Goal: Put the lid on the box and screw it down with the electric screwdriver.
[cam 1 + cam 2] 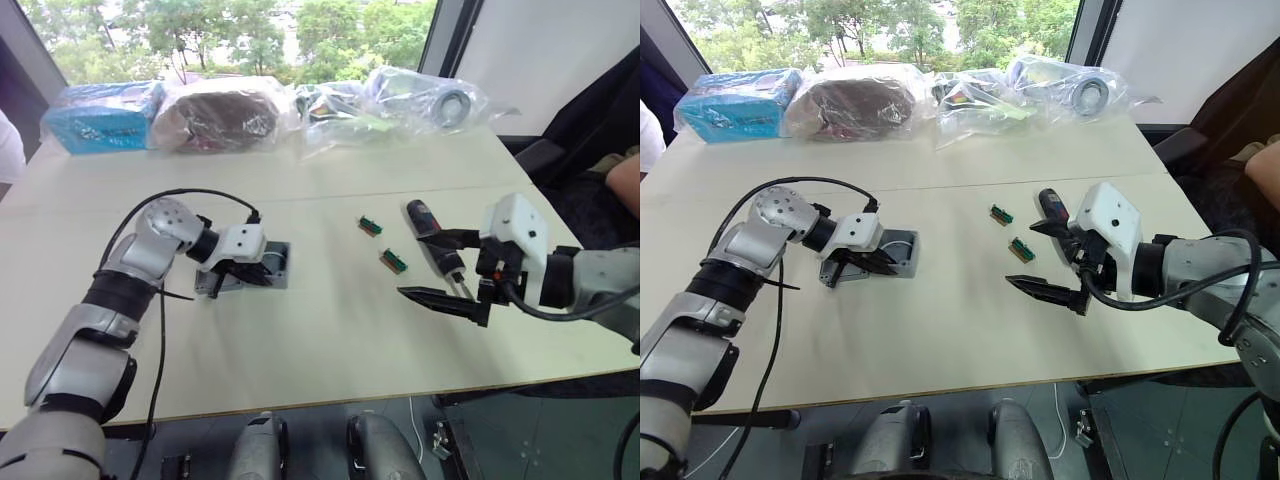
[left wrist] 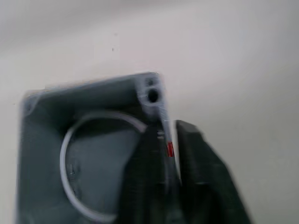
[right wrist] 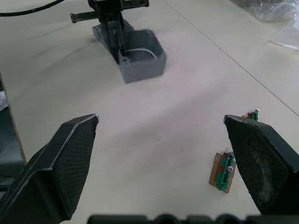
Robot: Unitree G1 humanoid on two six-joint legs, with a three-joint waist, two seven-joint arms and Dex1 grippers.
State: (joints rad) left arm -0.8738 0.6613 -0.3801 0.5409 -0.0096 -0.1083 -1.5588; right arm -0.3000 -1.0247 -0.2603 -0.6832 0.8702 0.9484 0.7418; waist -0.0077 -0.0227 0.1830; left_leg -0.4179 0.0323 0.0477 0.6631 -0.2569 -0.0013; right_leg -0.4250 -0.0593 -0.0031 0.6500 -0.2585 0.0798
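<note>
Left hand: your left hand (image 1: 238, 268) is pinching one wall of the small deep square grey plastic box (image 3: 140, 54); the left wrist view shows a black finger (image 2: 196, 172) on either side of that wall, beside the white curved wire inside.
Box: it sits open on the pale counter (image 1: 330, 330), left of centre.
Lid: a flatter grey square plastic piece (image 1: 837, 272) lies touching the box on its left, under your arm; I take it for the lid, though much of it is hidden.
Step in hand: as I read it, steadying or placing the box; the lid is not on yet.
Small parts: two green-and-brown blocks (image 1: 382, 244) lie right of centre.
Screwdriver: the slim black pen-shaped electric screwdriver (image 1: 433, 240) lies flat just beyond your right hand.
Right hand: your right hand (image 1: 440, 268) hangs spread wide and empty.
Next move: probably carry the box right, toward the middle of the table.
</note>
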